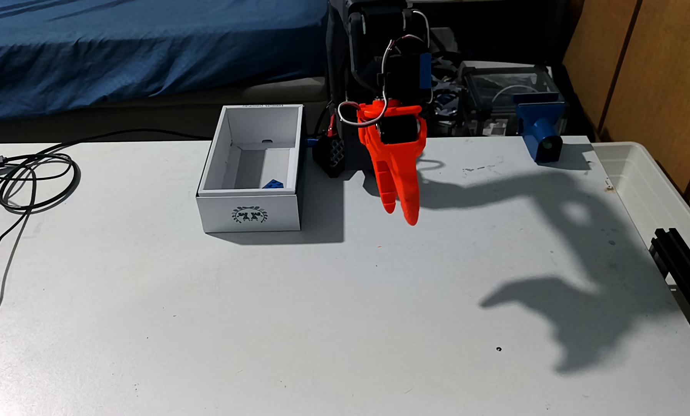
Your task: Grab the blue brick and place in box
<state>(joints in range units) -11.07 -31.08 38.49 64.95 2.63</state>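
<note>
**Brick's in the box, claw hanging free**

Loads of open worktop [255, 320] across the lower half of the frame, nothing on it but the arm's shadow. The orange claw [401, 214] hangs just right of centre, tips still well apart and holding nothing. The box [251, 214] sits left of it, apart, with the blue brick [273, 184] inside at its near right corner. Cables [27, 180] loop at the left edge, a blue clamp part [541, 132] stands upper right, and a plastic tub [655, 188] hugs the right edge.
</note>
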